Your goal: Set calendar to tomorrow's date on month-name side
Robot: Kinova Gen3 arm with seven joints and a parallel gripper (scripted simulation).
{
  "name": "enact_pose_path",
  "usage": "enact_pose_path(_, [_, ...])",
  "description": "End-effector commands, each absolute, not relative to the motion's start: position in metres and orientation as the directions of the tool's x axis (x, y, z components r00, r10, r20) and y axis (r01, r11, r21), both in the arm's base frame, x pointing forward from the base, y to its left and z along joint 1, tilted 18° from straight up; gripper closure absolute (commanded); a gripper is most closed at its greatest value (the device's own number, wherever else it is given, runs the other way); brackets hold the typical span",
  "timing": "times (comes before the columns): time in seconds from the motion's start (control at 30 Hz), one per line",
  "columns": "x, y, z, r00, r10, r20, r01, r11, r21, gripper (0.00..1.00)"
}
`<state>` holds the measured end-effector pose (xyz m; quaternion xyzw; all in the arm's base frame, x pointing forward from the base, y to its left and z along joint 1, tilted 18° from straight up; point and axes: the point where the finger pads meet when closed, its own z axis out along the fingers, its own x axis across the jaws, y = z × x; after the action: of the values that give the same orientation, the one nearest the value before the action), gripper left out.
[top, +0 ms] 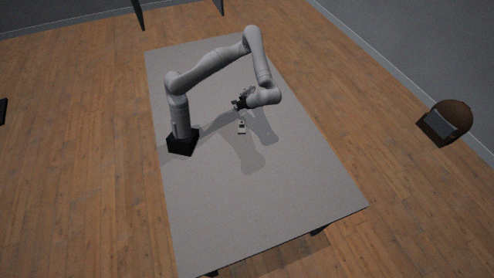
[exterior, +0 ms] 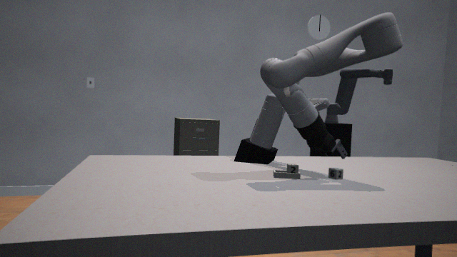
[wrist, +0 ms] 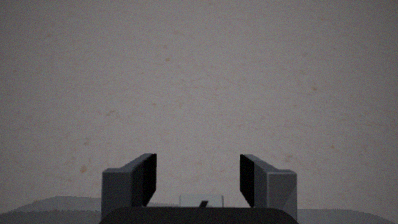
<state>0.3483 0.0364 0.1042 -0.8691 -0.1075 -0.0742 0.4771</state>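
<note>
The small light tray (top: 241, 130) (exterior: 280, 174) lies on the table. One white cube (exterior: 293, 168) stands in the tray's right part in the exterior view, a dark 2 on the face towards that camera. The tray's other part holds no cube. The second cube (exterior: 335, 173) (wrist: 190, 201) stands on the table right of the tray in the exterior view, showing 6 and 2. In the wrist view only its far edge and part of a dark digit show. My gripper (top: 235, 106) (exterior: 340, 149) (wrist: 198, 172) is open and empty, above the second cube. The month's name cannot be read.
The black arm base (top: 182, 142) (exterior: 255, 151) stands on the table, left of the tray in the top and exterior views. The arm's shadows fall across the table around the tray. A cabinet (exterior: 196, 137) and a second dark arm (exterior: 346, 93) are behind the table.
</note>
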Motion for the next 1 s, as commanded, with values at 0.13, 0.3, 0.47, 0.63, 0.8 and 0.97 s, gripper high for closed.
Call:
enact_pose_path(0.13, [0.3491, 0.0349, 0.1129, 0.964, 0.115, 0.242, 0.266, -0.523, -0.81, 0.0])
enact_pose_path(0.3, [0.3491, 0.0348, 0.1133, 0.964, 0.115, 0.242, 0.266, -0.523, -0.81, 0.0])
enact_pose_path(0.47, [0.3488, 0.0362, 0.1126, 0.964, 0.12, 0.237, 0.263, -0.577, -0.773, 0.0])
enact_pose_path(0.63, [0.3484, 0.037, 0.1138, 0.964, 0.12, 0.237, 0.254, -0.682, -0.686, 0.0])
enact_pose_path(0.8, [0.3483, 0.0368, 0.1151, 0.964, 0.116, 0.241, 0.249, -0.717, -0.652, 0.0])
enact_pose_path(0.97, [0.3483, 0.0367, 0.1154, 0.964, 0.115, 0.242, 0.248, -0.724, -0.643, 0.0])
